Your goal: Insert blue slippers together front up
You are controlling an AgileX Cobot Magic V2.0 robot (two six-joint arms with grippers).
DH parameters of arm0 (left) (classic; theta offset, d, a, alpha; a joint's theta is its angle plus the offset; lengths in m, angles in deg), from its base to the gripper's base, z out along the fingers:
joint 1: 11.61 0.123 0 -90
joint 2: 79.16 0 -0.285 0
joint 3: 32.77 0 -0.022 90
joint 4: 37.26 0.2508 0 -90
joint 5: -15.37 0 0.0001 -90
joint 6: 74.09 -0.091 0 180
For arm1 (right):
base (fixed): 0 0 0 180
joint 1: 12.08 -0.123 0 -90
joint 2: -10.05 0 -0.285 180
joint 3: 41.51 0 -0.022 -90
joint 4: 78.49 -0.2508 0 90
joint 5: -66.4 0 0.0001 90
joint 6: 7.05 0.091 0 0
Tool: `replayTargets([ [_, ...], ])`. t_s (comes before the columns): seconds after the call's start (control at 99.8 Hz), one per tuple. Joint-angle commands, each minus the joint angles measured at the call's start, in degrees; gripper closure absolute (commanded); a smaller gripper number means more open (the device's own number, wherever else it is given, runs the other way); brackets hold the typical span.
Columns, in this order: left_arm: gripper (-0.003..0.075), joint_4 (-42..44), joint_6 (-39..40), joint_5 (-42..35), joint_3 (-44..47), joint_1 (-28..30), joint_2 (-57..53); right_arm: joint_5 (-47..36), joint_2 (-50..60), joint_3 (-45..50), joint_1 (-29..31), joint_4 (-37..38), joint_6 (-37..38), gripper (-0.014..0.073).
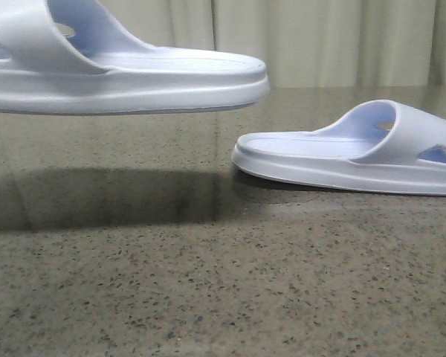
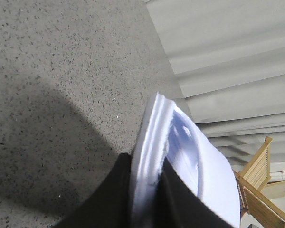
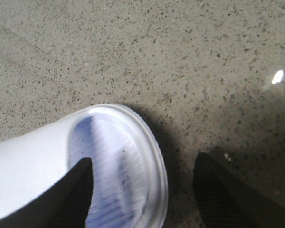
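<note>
One pale blue slipper (image 1: 134, 82) hangs level in the air at the upper left of the front view, casting a shadow on the table. In the left wrist view my left gripper (image 2: 147, 190) is shut on this slipper's (image 2: 154, 137) thick sole edge, one black finger on each side. The other slipper (image 1: 342, 160) lies flat on the table at the right, strap to the right. In the right wrist view my right gripper (image 3: 143, 160) is open above this slipper's (image 3: 118, 156) rounded end, one finger over the ribbed footbed, the other over bare table. Neither gripper shows in the front view.
The speckled stone table (image 1: 208, 282) stretches across the front. A pale pleated curtain (image 1: 320, 37) hangs behind it. A wooden chair frame (image 2: 261, 166) stands beyond the table's far edge in the left wrist view.
</note>
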Motion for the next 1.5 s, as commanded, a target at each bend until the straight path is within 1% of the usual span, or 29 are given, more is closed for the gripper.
replayTargets([
  [0.0,0.0704,-2.91,0.03,1.1,-1.47,-0.26,-0.33,-3.47,-0.67,-1.48,-0.13,-0.25,-0.06,0.0202],
  [0.25,0.0704,-2.91,0.03,1.1,-1.47,-0.26,-0.33,-3.34,-4.51,-1.48,-0.13,-0.48,-0.06,0.0202],
  [0.491,0.0704,-2.91,0.03,1.1,-1.47,-0.26,-0.33,-3.0,-4.93,-1.48,-0.13,-0.93,-0.06,0.0204],
  [0.541,0.0704,-2.91,0.03,1.1,-1.47,-0.26,-0.33,-2.67,-4.93,-1.48,-0.13,-0.93,-0.06,0.0218],
  [0.721,0.0704,-2.91,0.03,1.1,-1.47,-0.26,-0.33,-1.69,-4.93,-1.48,-0.13,-0.93,-0.06,0.0308],
  [1.072,0.0704,-2.91,0.03,1.1,-1.47,-0.26,-0.33,-0.62,-4.93,-1.48,-0.13,-0.93,-0.06,0.0323],
  [1.142,0.0704,-2.91,0.03,1.1,-1.47,-0.26,-0.33,-0.62,-4.93,-1.48,-0.13,-0.93,-0.16,0.0361],
  [1.313,0.0704,-2.91,0.03,1.1,-1.47,-0.26,-0.33,-0.62,-4.93,-1.48,-0.13,-0.93,-0.16,0.0547],
  [1.323,0.0704,-2.91,0.03,1.1,-1.47,-0.26,-0.33,-0.62,-4.93,-1.48,-0.13,-0.93,-0.16,0.0568],
  [1.383,0.0704,-2.91,0.03,1.1,-1.47,-0.26,-0.33,-0.62,-4.93,-1.48,-0.13,-0.93,-0.16,0.0613],
  [1.393,0.0704,-2.91,0.03,1.1,-1.47,-0.26,-0.33,-0.62,-4.93,-1.48,-0.13,-0.93,-0.16,0.0631],
  [1.493,0.0704,-2.91,0.03,1.1,-1.47,-0.26,-0.33,-1.35,-4.93,-1.48,-0.13,-0.93,-0.16,0.0699],
])
